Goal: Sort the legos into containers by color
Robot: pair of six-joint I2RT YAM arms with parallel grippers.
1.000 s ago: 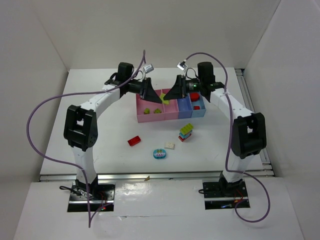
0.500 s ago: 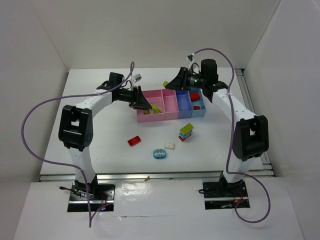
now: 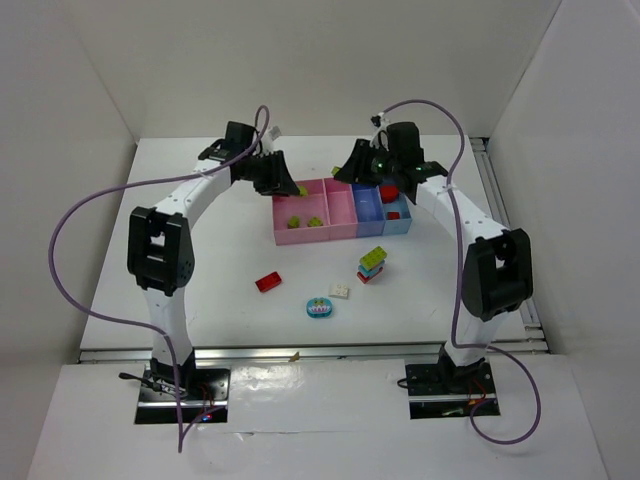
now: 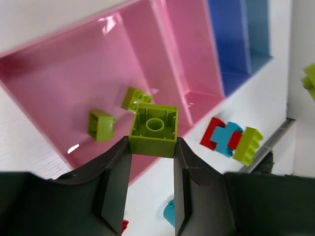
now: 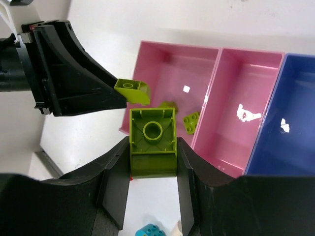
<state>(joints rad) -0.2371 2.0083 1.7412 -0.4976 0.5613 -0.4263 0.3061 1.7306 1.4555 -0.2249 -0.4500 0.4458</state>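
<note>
Two forward reaches, both pincers full

Left gripper clamped on a yellow-green brick above the wide pink bin; right gripper pinching a second yellow-green brick alongside. Wrist and top views: two loose green bricks inside. Top and wrist views: red brick on table.

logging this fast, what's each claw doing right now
left claw: closed, holding a green brick
right claw: closed, holding a second green brick
</note>
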